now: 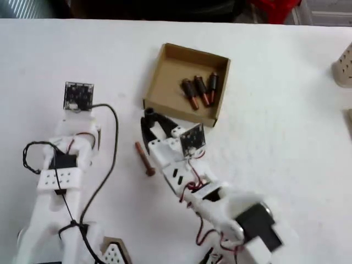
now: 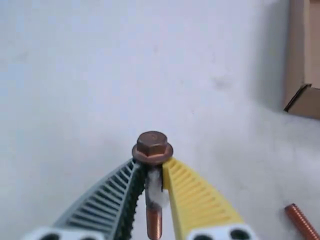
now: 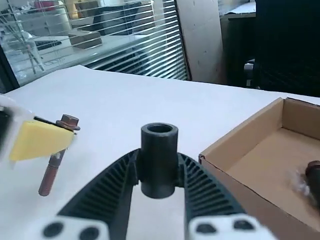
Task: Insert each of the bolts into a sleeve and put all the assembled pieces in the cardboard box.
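My left gripper, with one grey and one yellow finger, is shut on a copper bolt held upright by its shank, head up. My right gripper has black fingers and is shut on an upright black sleeve. In the high view this sleeve stands just off the near left corner of the cardboard box. The right wrist view shows the left gripper's bolt a short way beside the sleeve. A second bolt lies loose on the table beside the right arm. Three assembled pieces lie in the box.
The left arm stands at the left with a black cable looping toward the right arm. A pale perforated object sits at the table's right edge. Another perforated part lies at the front edge.
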### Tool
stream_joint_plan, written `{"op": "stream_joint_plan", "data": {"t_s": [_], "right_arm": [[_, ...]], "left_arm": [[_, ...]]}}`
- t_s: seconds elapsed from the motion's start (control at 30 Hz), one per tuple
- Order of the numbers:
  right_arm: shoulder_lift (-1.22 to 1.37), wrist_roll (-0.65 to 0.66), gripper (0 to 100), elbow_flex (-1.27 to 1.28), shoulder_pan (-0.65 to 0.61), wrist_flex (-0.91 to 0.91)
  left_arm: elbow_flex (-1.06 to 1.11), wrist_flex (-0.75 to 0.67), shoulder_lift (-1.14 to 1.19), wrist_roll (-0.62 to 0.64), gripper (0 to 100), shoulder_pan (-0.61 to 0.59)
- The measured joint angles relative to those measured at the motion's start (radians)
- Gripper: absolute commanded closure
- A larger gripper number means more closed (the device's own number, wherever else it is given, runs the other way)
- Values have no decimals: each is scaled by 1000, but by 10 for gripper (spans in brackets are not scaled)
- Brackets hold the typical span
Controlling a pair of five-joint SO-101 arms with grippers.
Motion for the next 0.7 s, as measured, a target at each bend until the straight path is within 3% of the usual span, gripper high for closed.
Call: {"op": "stream_joint_plan", "data": {"t_s": [0.17,0.33,0.43,0.57,0.7], "right_arm": [[235,0,982,-3,-38,-295],[404,0,982,-15,-43,-480],[488,0,982,-64,-51,-519],[583,0,982,-114,-81,-523],[606,51,982,-130,-91,-535]], "left_arm": [[38,-89,0,0,977,0],[84,-206,0,0,977,2],[86,-222,0,17,978,12],[86,-226,0,133,978,15],[89,-285,-2,201,979,86]]}}
